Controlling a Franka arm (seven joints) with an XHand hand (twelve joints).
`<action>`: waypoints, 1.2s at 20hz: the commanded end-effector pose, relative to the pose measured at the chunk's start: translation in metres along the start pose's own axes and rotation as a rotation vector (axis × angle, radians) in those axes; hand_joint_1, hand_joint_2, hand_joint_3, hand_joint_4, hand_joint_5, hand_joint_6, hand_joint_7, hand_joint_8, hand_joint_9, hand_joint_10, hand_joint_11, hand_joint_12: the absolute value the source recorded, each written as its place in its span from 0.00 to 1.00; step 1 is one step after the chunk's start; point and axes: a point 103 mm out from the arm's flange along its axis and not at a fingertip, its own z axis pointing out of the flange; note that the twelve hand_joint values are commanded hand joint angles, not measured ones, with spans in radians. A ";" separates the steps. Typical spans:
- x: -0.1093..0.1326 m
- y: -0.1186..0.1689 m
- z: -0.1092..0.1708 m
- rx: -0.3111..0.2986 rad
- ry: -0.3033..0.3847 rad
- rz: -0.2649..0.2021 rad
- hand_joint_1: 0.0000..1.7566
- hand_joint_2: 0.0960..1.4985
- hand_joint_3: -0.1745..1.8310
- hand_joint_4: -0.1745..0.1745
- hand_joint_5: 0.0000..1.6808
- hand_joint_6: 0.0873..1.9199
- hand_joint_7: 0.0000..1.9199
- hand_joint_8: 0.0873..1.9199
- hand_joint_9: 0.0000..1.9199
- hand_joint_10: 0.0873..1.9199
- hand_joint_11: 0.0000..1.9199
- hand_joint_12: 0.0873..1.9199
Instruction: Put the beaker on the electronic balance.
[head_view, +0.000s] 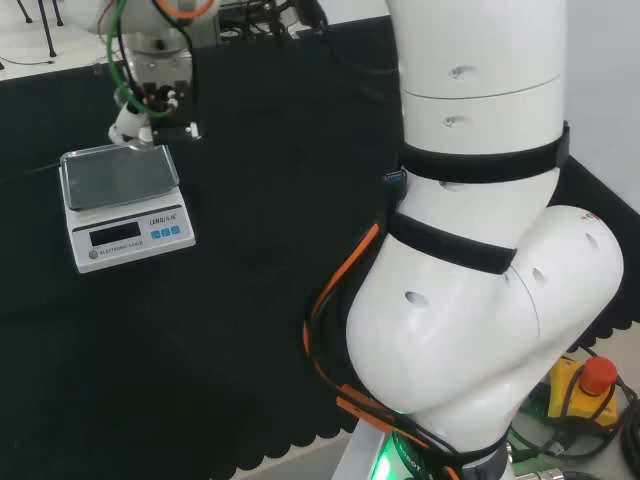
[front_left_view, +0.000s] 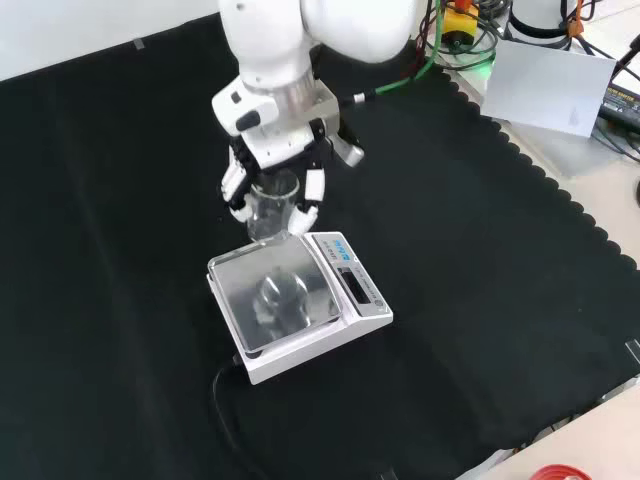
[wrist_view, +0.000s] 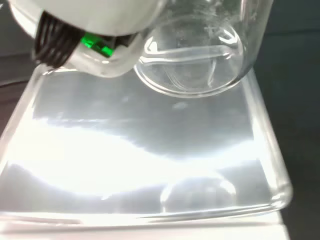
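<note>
Beaker (front_left_view: 272, 212) upright, mouth up, fingers of hand (front_left_view: 283, 160) curled round it, above balance (front_left_view: 290, 300) edge

Clear glass beaker (front_left_view: 271, 212) above the white electronic balance (front_left_view: 300, 305)

The beaker hung upright and looked empty — just past the balance's far edge in the front view; the balance sat flat on the black cloth, its shiny steel pan (wrist_view: 150, 165) bare.

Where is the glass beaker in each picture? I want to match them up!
Head view: I cannot pick the clear beaker out; the hand is at upper left, beyond the balance.
Front view: beaker at upper centre, held in the hand, just beyond the balance.
Wrist view: beaker close up, above the balance's shiny pan.
Shared landmark: the balance.
</note>
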 end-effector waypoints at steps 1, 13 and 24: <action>0.045 0.001 0.022 0.057 -0.041 -0.082 0.66 0.42 0.48 0.09 0.64 0.53 0.47 0.60 0.65 0.33 0.64 0.43; 0.044 0.016 0.067 0.149 -0.056 -0.082 0.66 0.41 0.48 0.11 0.64 0.53 0.47 0.60 0.64 0.33 0.63 0.43; 0.020 0.005 0.027 0.147 -0.039 -0.142 0.42 0.31 0.25 0.67 0.00 0.00 0.01 0.36 0.15 0.41 0.00 0.78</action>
